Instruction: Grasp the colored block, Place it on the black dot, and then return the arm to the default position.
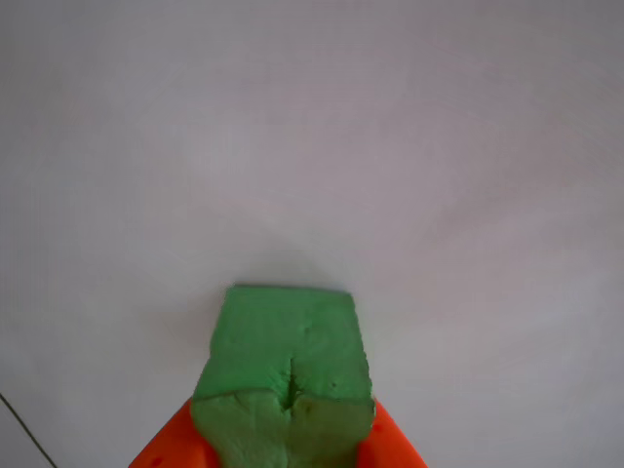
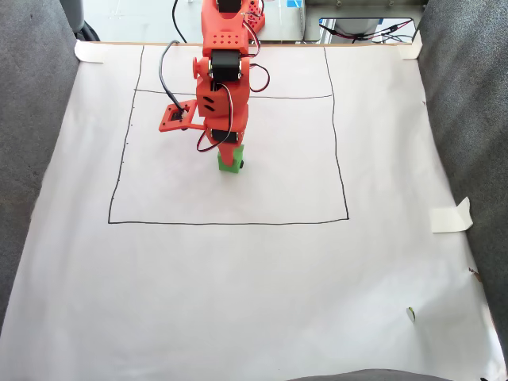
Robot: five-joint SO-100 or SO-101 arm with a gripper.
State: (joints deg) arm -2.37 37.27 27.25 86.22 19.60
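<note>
The colored block (image 1: pixel 285 361) is a bright green foam cube, dented along its centre seam. In the other view it stands at the bottom centre, with orange fingers (image 1: pixel 164 441) pressing on both its sides. My gripper (image 1: pixel 283 429) is shut on it. In the fixed view the orange arm (image 2: pixel 222 71) reaches down from the top, and the gripper (image 2: pixel 229 153) holds the block (image 2: pixel 230 163) at or just above the paper. A dark sliver (image 2: pixel 242 164) shows at the block's right base; I cannot tell whether it is the black dot or a shadow.
White paper (image 2: pixel 254 270) covers the table, with a thin drawn rectangle (image 2: pixel 230 222) around the block. Grey fabric (image 2: pixel 468 103) rises on both sides. A piece of tape (image 2: pixel 451 216) sits at the right edge, and a small speck (image 2: pixel 410 313) lies at the lower right. Cables (image 2: pixel 361 32) run along the back.
</note>
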